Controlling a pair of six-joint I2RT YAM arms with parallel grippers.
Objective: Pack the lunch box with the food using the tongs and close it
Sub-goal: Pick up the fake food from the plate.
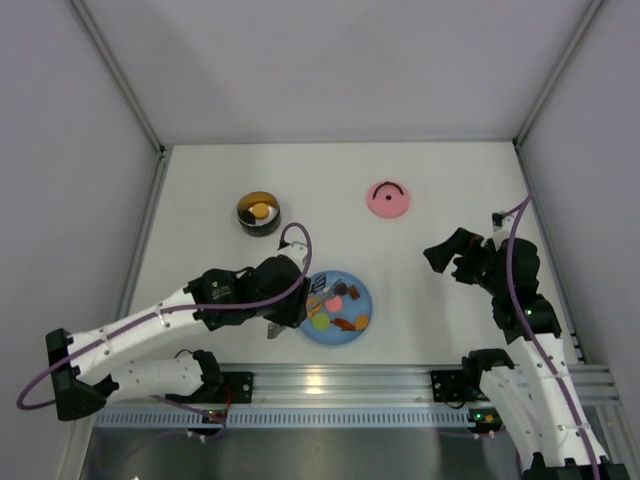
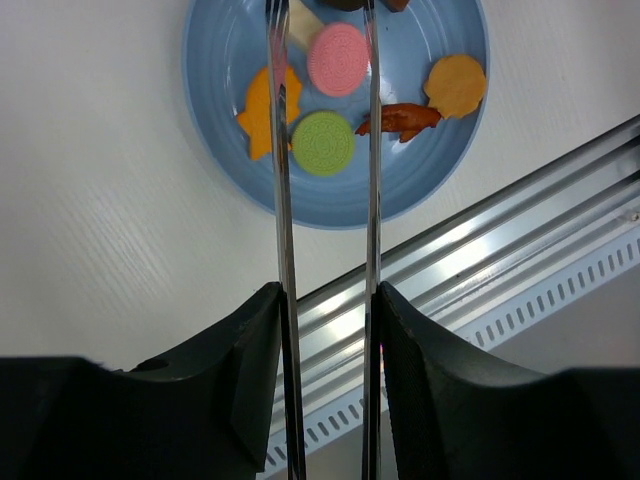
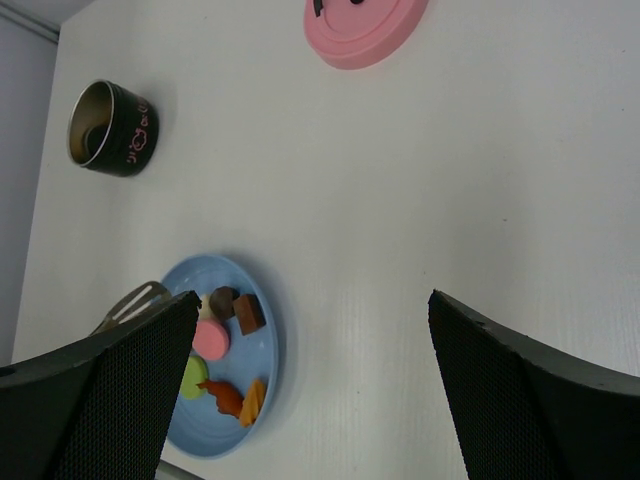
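Left hand point(image 2: 327, 300) tight around tongs point(image 2: 283, 200), tips above food point(image 2: 338, 58) on blue plate point(image 2: 420, 190).

Top cam sits above and behind the arms, looking down at a slant over the whole table point(image 1: 450, 300). Left wrist cam's close in, peering along the tongs point(image 2: 372, 200) at the plate point(image 2: 420, 170). Right wrist cam's higher up, looking across to the lunch box point(image 3: 112, 128) and lid point(image 3: 365, 25). All three catch the plate.

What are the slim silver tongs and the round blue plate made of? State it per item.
The slim silver tongs: likely polished steel, given mirror-like arms. The round blue plate: glazed ceramic or glossy plastic, unclear which; smooth sheen, faint rings.
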